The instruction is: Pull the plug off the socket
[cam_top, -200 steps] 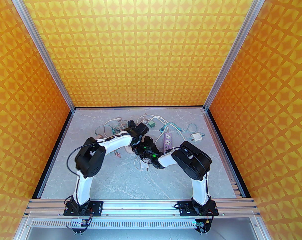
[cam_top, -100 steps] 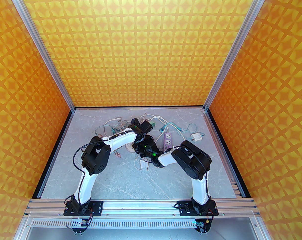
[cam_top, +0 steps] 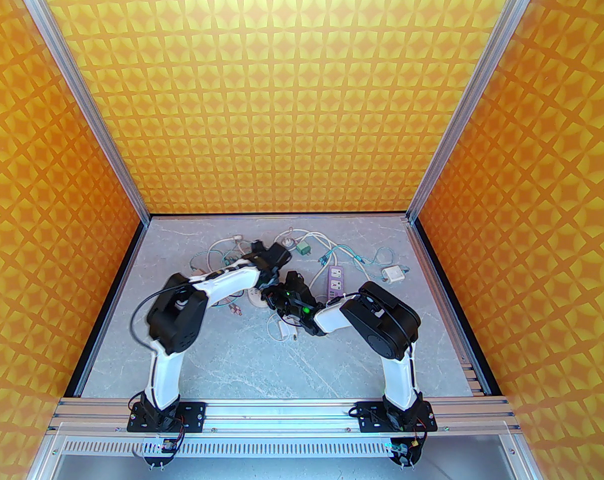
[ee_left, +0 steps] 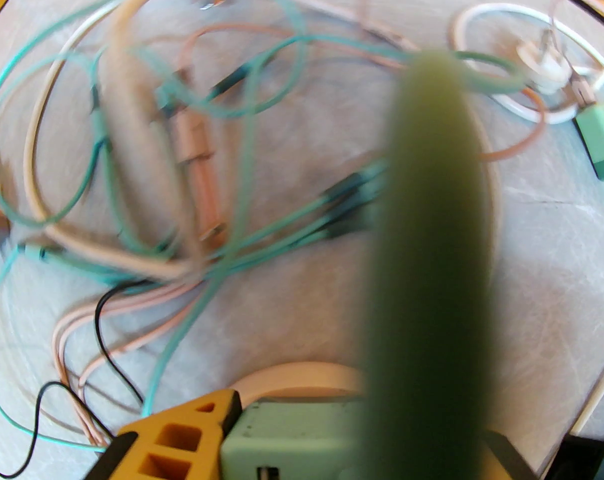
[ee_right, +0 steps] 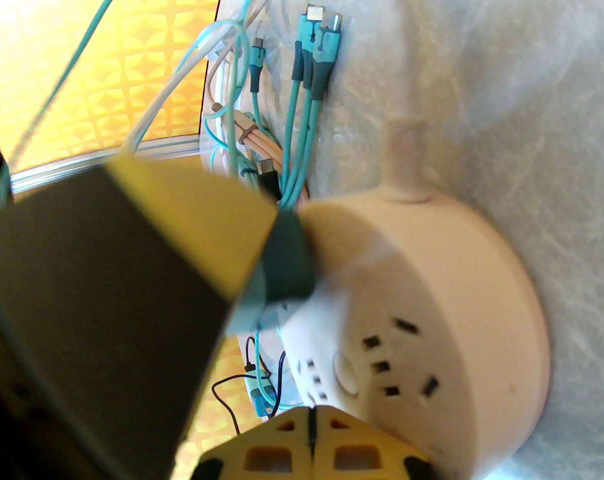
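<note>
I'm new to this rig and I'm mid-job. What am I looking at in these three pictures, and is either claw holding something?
You are driving two white-and-black robot arms bolted at the near edge of a grey table. The wide picture looks down from above and behind them. The other two come from cameras on the wrists, so each shows its own fingers up close. On the table lie tangled cables, a purple strip, a white charger and a round socket. The left claw is closed on a pale green plug at that socket. The right claw is shut, holding nothing, at the socket's rim. Whether the plug is out yet is too blurred to tell.
</note>
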### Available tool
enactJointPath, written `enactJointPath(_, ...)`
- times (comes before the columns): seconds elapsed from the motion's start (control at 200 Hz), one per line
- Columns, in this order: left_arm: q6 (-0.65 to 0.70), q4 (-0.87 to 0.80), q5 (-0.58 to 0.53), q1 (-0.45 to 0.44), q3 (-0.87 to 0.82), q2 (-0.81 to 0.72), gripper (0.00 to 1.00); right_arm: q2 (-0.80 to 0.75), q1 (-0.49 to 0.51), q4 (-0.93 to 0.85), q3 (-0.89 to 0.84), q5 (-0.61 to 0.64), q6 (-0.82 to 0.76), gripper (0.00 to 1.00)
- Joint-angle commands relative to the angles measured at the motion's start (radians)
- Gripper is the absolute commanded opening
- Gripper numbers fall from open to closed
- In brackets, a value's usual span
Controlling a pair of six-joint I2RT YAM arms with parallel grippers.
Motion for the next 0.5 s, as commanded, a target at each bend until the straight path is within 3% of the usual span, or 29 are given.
enactJointPath(0.0, 0.05, -0.137, -0.017, -0.076, 0.144, 0.092, 0.34, 0.1, -0.001, -0.293, -0.041, 0.002, 0.011, 0.0)
enactJointPath(0.15, 0.012, -0.119, -0.024, -0.064, 0.092, 0.069, 0.33, 0.099, -0.001, -0.295, -0.043, 0.003, 0.015, 0.0)
enactJointPath(0.33, -0.051, 0.031, 0.084, 0.003, -0.089, -0.082, 0.33, 0.099, -0.001, -0.298, -0.04, 0.005, 0.017, 0.0)
enactJointPath(0.495, -0.005, -0.016, 0.07, -0.023, -0.012, -0.054, 0.33, 0.098, -0.001, -0.304, -0.038, 0.004, 0.016, 0.0)
